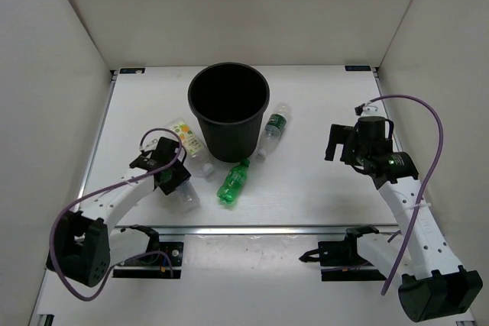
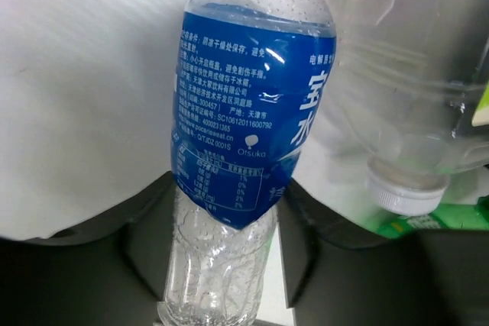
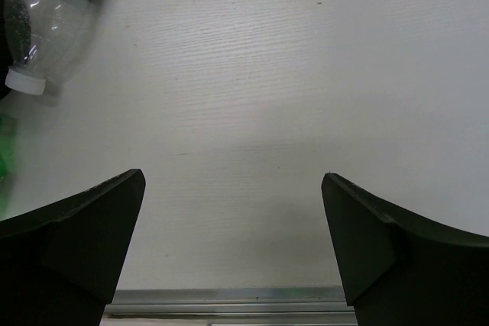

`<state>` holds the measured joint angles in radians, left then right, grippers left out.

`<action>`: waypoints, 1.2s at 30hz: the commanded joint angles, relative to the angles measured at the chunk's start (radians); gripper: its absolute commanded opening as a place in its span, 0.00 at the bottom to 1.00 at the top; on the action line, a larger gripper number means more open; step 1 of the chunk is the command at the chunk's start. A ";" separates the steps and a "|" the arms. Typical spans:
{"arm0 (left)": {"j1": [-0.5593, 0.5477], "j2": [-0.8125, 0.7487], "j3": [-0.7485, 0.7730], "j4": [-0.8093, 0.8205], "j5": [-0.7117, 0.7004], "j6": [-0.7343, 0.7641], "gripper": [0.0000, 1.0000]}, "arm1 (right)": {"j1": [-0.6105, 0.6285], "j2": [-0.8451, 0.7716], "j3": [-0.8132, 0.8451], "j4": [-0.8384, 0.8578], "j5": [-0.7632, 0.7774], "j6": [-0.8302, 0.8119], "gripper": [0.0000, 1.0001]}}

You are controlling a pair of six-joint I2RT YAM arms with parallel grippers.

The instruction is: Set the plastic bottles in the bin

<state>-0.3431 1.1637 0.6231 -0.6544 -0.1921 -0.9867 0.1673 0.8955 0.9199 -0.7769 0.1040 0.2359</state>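
My left gripper point(image 1: 173, 176) is shut on the blue-label bottle point(image 2: 248, 104), with dark fingers point(image 2: 145, 242) on both sides of its clear lower body; its clear end point(image 1: 188, 198) sticks out toward the near edge. The yellow-orange-label bottle point(image 1: 188, 137) lies just left of the black bin point(image 1: 229, 108), and its white cap point(image 2: 405, 188) shows in the left wrist view. The all-green bottle point(image 1: 234, 182) lies in front of the bin. The green-label bottle point(image 1: 275, 129) lies by the bin's right side and also shows in the right wrist view point(image 3: 46, 13). My right gripper point(image 1: 333, 143) is open and empty over bare table point(image 3: 233, 211).
White walls enclose the table on the left, back and right. A metal rail point(image 1: 260, 228) runs along the near edge, also in the right wrist view point(image 3: 229, 303). Purple cables point(image 1: 428, 120) loop off both arms.
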 commanded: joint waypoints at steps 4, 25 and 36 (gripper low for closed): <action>0.004 -0.191 0.065 -0.134 -0.064 0.017 0.52 | -0.011 -0.038 0.005 0.024 -0.017 -0.009 0.99; -0.184 0.393 1.216 0.138 -0.158 0.425 0.60 | 0.052 0.062 -0.004 0.243 -0.026 0.031 0.99; -0.241 0.423 1.231 0.154 -0.236 0.493 0.99 | 0.061 0.363 0.097 0.459 0.002 0.147 0.99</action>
<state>-0.5579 1.6871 1.8179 -0.5266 -0.3786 -0.5407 0.1951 1.1812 0.9436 -0.4206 0.0761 0.3347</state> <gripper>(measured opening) 0.986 0.991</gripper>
